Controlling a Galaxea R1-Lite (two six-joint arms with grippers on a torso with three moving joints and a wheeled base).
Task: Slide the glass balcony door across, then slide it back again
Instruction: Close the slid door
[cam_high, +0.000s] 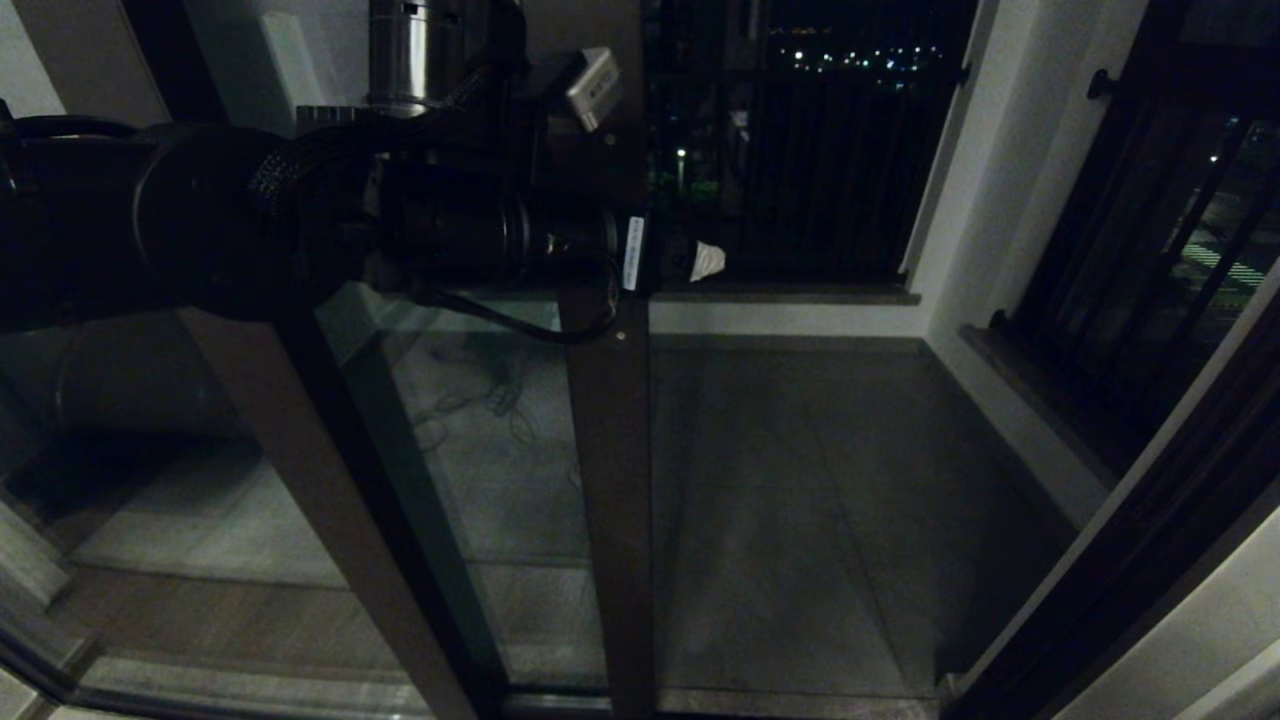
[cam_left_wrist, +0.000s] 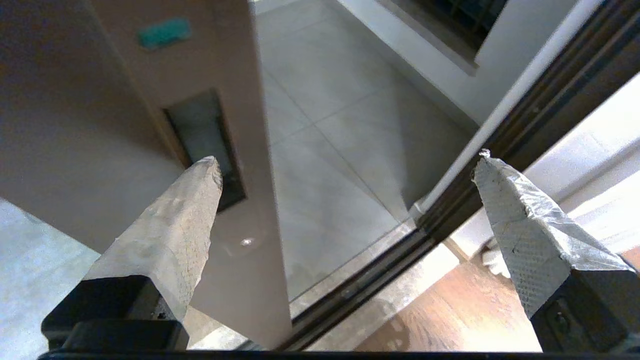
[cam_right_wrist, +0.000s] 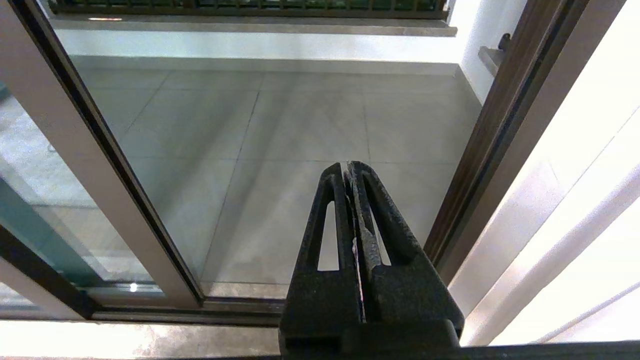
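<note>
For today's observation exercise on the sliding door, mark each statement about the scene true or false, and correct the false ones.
1. The left pincer stands open. True.
2. One left fingertip is at the recessed handle slot in the stile of the glass balcony door. True.
3. The right pincer is spread wide. False: its fingers are pressed together, holding nothing.
4. The doorway is fully closed by the door. False: bare balcony floor shows between the door's stile and the door frame on the right.
5. The left pincer is clamped around the stile. False: its fingers stand wide apart, and only one is at the stile.
</note>
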